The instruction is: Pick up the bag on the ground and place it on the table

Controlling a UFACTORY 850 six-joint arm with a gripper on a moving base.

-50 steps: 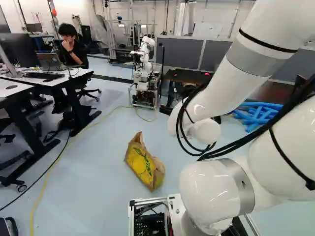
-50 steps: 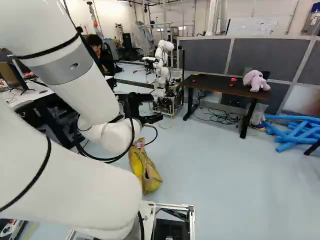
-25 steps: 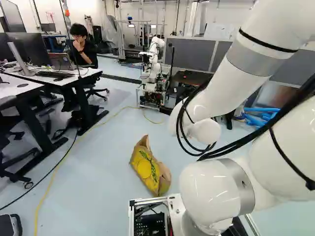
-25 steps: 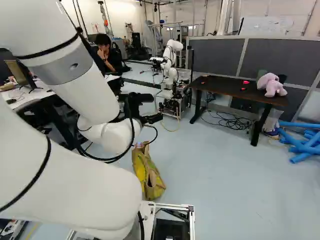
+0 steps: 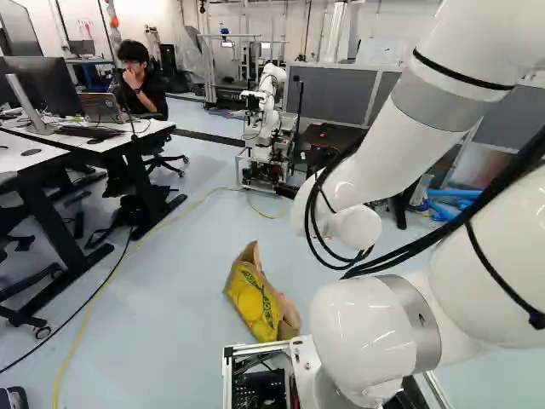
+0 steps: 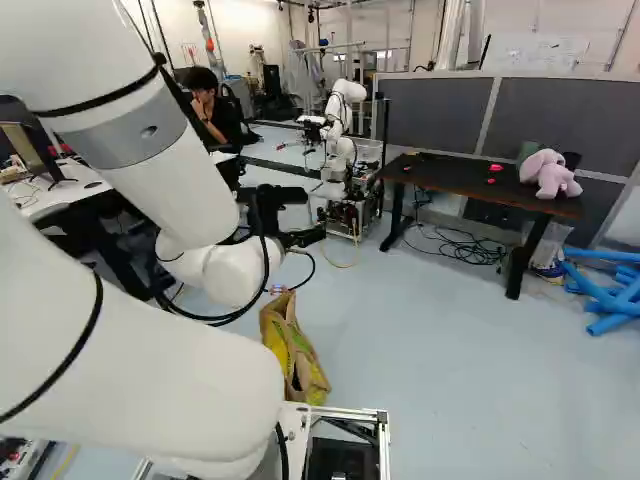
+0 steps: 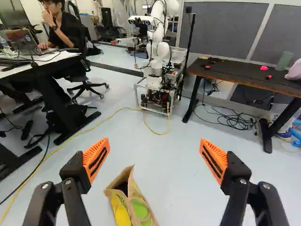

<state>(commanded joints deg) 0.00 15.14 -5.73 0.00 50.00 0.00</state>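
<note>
The base has moved since the earlier frame; the scene has shifted in both base views. The arm holds the same pose relative to its lowest joint, and the bag point(image 5: 251, 298) has not shifted on the floor.

Surroundings, left to right: a desk point(image 5: 111, 146) carries a monitor point(image 5: 32, 81) and a laptop point(image 5: 102, 106), with an office chair point(image 5: 166, 162) at its far side. A yellow cable point(image 5: 98, 294) runs across the floor between the desk and the bag, and reaches another robot point(image 5: 266, 128), which stands beyond the bag. To the right of that robot is a dark table point(image 6: 470, 182) bearing small red objects and, near its right end, a pink plush toy point(image 6: 550, 176). A tangle of black cable point(image 6: 465, 250) lies on the floor beneath it. A grey partition point(image 6: 570, 125) stands behind the table. Blue tubes point(image 6: 608, 300) are piled at the right of the right base view.

The gripper point(image 6: 312, 217) is spread wide and has hold of nothing. The bag stands on the floor, below the gripper and apart from it; in the wrist view it appears between the two fingers, nearer the left one.
</note>
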